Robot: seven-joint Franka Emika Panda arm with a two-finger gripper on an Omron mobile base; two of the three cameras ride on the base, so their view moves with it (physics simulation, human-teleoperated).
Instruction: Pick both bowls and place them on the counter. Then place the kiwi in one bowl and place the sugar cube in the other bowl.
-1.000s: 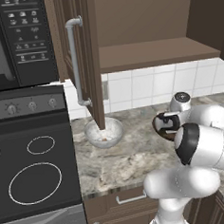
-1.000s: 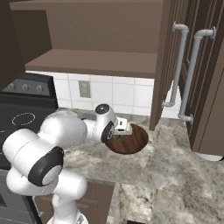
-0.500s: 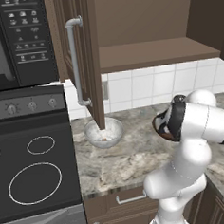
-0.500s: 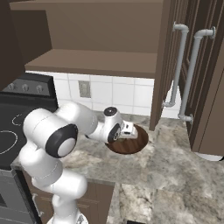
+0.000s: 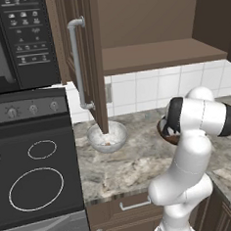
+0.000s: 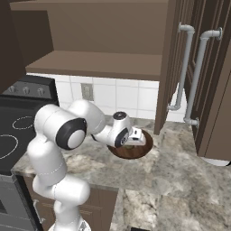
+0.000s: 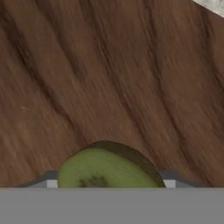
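My gripper (image 6: 135,138) sits low over the brown wooden bowl (image 6: 145,145) at the centre of the right base view, on the counter (image 6: 180,180). Its jaws stand wide on either side of the kiwi (image 7: 107,168), at the bottom of the hand view; I cannot tell whether they grip it. The clear glass bowl (image 5: 107,136) rests left of centre, with the sugar cube (image 5: 107,143) inside.
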